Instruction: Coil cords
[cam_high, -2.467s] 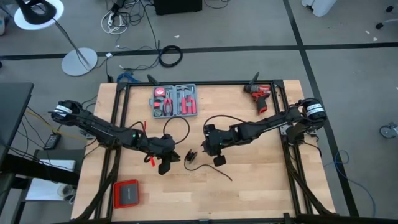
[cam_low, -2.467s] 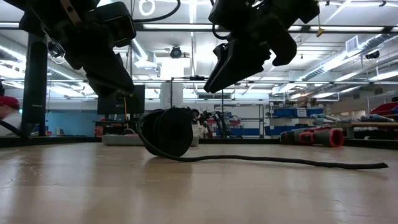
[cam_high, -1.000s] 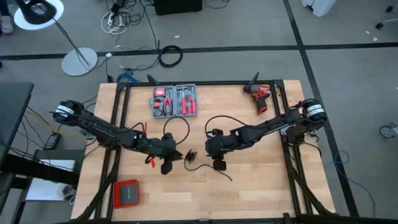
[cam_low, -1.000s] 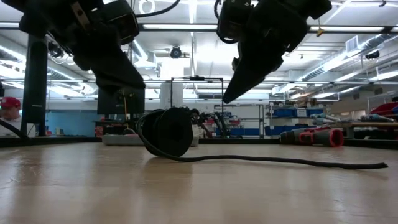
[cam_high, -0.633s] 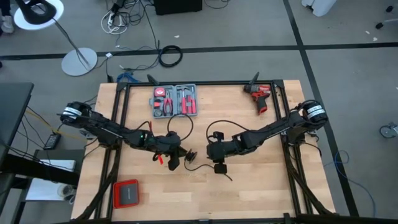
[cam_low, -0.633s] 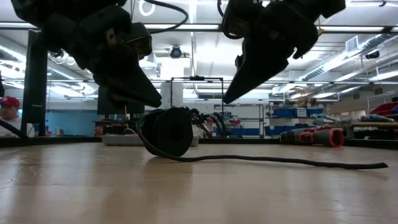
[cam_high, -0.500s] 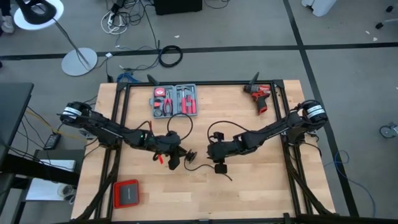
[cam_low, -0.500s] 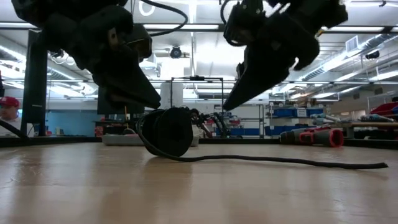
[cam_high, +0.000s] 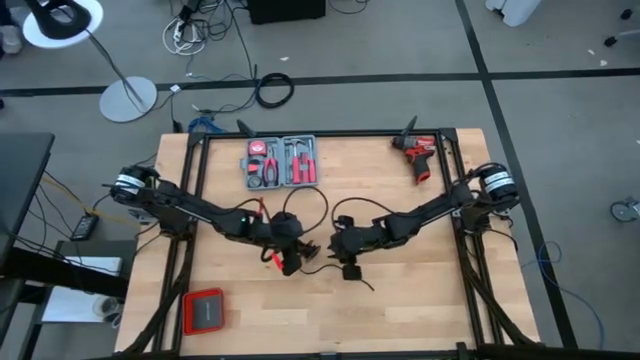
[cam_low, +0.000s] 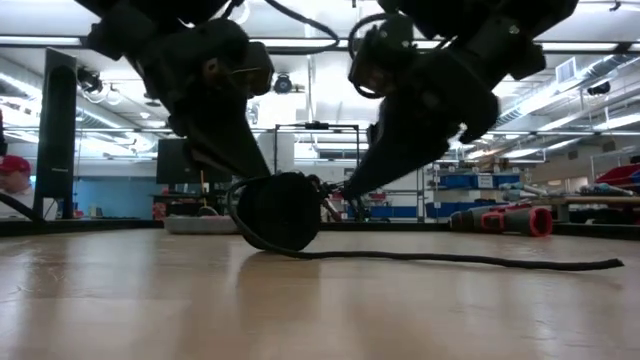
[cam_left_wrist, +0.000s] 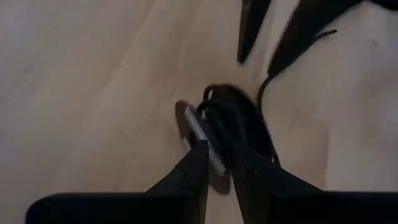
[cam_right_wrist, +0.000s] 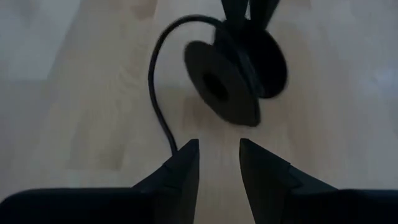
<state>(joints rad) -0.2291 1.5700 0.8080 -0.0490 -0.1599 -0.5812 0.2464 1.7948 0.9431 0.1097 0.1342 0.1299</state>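
The cord is a thin black cable, partly wound on a small black reel (cam_high: 310, 250) that stands on edge at the table's middle. Its free length (cam_low: 450, 258) trails flat on the wood toward the near right. My left gripper (cam_left_wrist: 219, 163) slants down onto the reel from the table's left, open a little. The rim of one reel disc (cam_left_wrist: 205, 140) shows between its fingertips. My right gripper (cam_right_wrist: 219, 158) is open and slants down from the right, just short of the reel's other disc (cam_right_wrist: 227, 78), with nothing between its fingers. My left gripper's fingers (cam_left_wrist: 198, 163) stand on either side of the rim of the reel's disc, slanting down from the table's left. I cannot tell whether they touch it. The reel stands on the table.
A grey tool case (cam_high: 281, 162) with red-handled tools lies at the far middle. A red drill (cam_high: 417, 155) lies at the far right and a red-edged flat box (cam_high: 203, 312) at the near left. Black frame rails (cam_high: 185, 200) run along the table's sides.
My left gripper has gone toward the table's right and a little down, up to the reel. My right gripper has sunk and tipped further down toward the reel. Neither has opened or shut.
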